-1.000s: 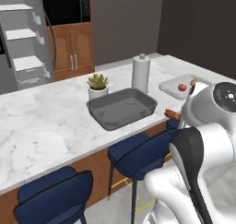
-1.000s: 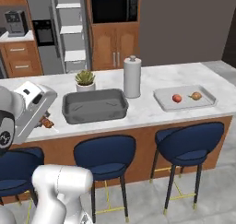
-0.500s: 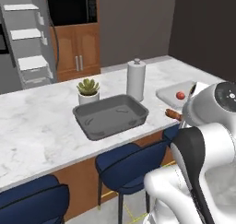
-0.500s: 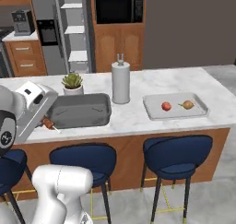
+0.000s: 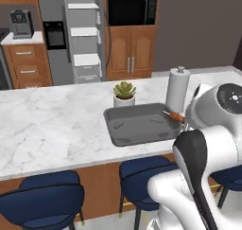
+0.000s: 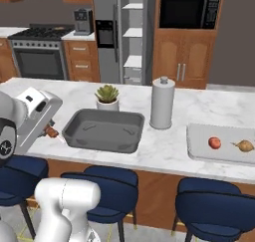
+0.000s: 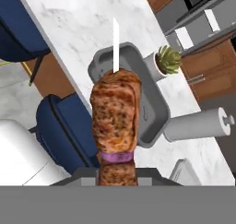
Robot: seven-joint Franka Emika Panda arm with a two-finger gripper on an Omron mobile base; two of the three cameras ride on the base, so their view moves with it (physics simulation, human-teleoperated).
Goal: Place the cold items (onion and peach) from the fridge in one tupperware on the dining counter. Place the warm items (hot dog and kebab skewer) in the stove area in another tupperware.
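My gripper (image 7: 116, 170) is shut on the kebab skewer (image 7: 115, 121), whose browned meat and white stick tip point toward the dark grey tupperware (image 7: 154, 114). The skewer (image 5: 176, 115) hangs at the near right rim of that empty tupperware (image 5: 140, 125) on the dining counter. From the right base view the skewer (image 6: 51, 132) sits just left of the tub (image 6: 102, 131). A light grey tupperware (image 6: 199, 149) to the right holds the peach (image 6: 214, 143) and the onion (image 6: 244, 146). The hot dog is out of view.
A paper towel roll (image 6: 163, 103) and a potted succulent (image 6: 107, 96) stand behind the dark tub. Blue stools (image 5: 47, 196) line the counter's near edge. A fridge with open shelves (image 6: 130, 34), a stove (image 6: 40, 52) and a microwave (image 6: 187, 11) fill the back wall.
The base has driven and turned, so both base views have shifted and the counter sits closer. The skewer stays in my shut gripper near the dark tub.
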